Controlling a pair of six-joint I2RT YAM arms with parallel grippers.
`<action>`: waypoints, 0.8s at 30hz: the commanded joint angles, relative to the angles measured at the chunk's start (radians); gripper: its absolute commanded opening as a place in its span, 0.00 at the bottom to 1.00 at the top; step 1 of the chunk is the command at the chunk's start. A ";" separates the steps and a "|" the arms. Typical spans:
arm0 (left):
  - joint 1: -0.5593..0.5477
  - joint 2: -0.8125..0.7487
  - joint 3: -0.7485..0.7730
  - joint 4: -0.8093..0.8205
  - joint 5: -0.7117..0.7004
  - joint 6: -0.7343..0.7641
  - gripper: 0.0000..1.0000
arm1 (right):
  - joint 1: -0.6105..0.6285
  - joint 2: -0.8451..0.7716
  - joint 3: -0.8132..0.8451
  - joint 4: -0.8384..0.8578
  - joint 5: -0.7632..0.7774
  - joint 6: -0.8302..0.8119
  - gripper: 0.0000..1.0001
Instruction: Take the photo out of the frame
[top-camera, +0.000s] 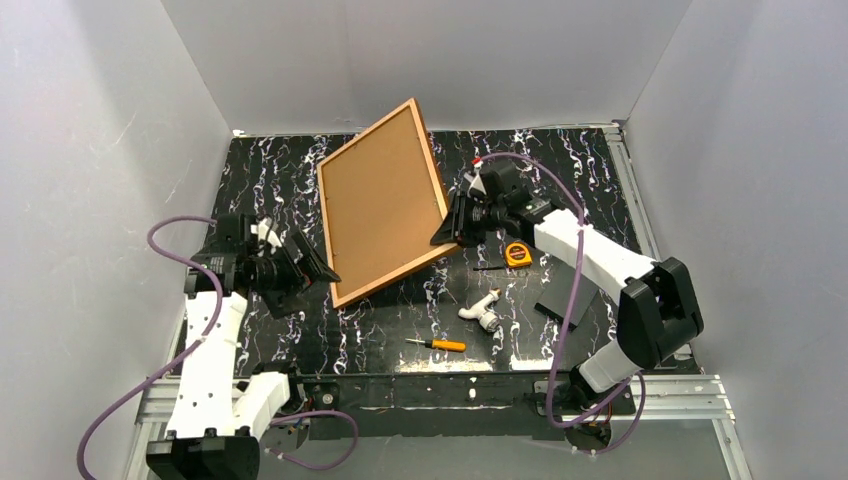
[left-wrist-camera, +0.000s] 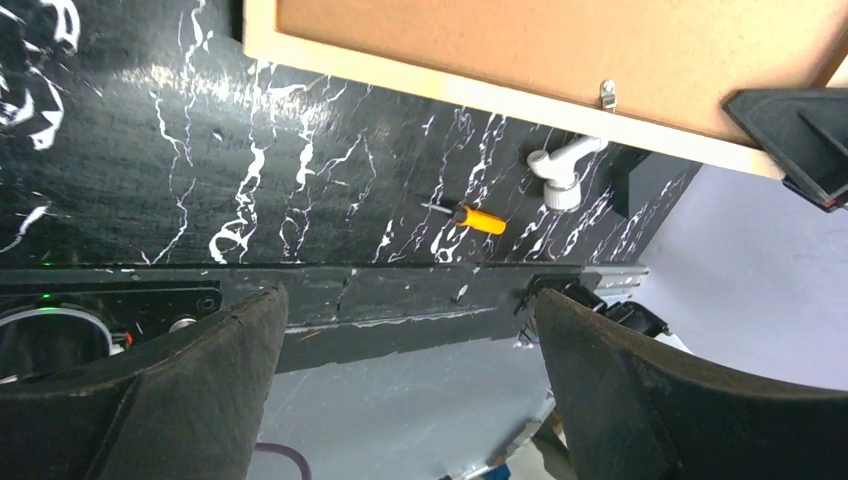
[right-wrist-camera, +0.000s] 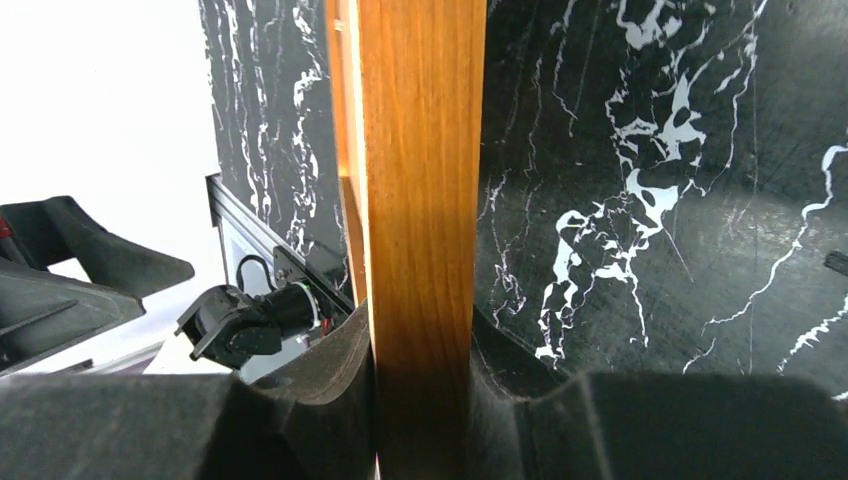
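The frame (top-camera: 385, 205) stands tilted above the table, its tan cork-like back facing up and toward the camera, its near corner low at the left. My right gripper (top-camera: 452, 232) is shut on its right wooden edge (right-wrist-camera: 425, 200), which fills the space between the pads. My left gripper (top-camera: 312, 268) stands open just left of the frame's near-left corner, nothing between its fingers (left-wrist-camera: 215, 350). In the left wrist view the frame's pale lower edge (left-wrist-camera: 480, 95) and a small metal clip (left-wrist-camera: 606, 95) show above. The photo is hidden.
On the black marbled table (top-camera: 280, 180) lie an orange-handled screwdriver (top-camera: 440, 344), a white plastic fitting (top-camera: 480, 310), a yellow tape measure (top-camera: 517, 254) and a dark grey flat panel (top-camera: 563, 300). Grey walls close in on three sides.
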 joint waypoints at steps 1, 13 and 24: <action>-0.002 -0.048 -0.142 0.001 0.113 0.005 0.94 | 0.016 0.010 -0.158 0.282 -0.013 0.032 0.01; -0.002 -0.162 -0.264 0.052 0.171 -0.040 0.94 | 0.047 0.197 -0.255 0.611 -0.161 0.161 0.55; -0.003 -0.112 -0.261 0.057 0.228 -0.017 0.96 | 0.048 0.120 -0.067 -0.070 0.163 -0.248 0.81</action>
